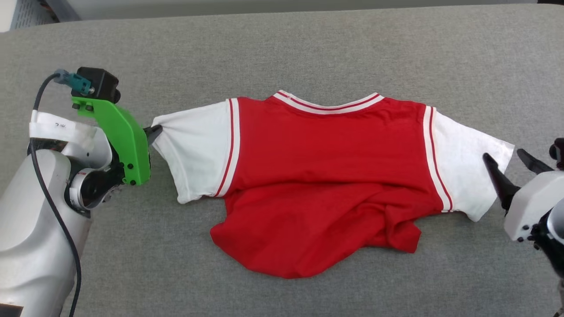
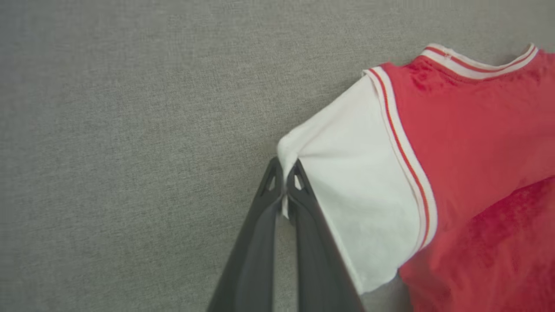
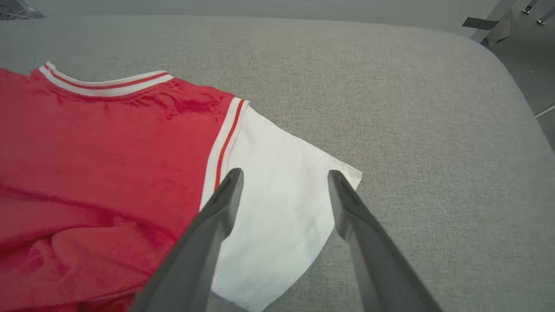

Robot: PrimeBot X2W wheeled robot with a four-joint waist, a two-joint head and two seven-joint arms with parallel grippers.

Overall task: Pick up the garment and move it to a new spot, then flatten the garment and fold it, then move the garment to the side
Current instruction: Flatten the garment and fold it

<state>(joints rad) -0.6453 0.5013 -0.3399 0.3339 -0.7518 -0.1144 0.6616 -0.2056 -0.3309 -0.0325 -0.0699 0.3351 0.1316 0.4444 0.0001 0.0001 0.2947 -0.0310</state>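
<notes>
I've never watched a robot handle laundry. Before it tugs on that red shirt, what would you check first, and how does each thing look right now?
1. Hold of the left gripper on the left sleeve: ok, fingers shut on the sleeve's edge.
2. Hold of the right gripper on the right sleeve: not ok, jaws open over the sleeve.
3. Right fingertips touching cloth: not ok, they are above it.
4. The garment lying flat: not ok, the hem is bunched and wrinkled.
5. Sleeves spread to both sides, collar on the far side: ok.
6. Bare grey surface around the garment: ok.
</notes>
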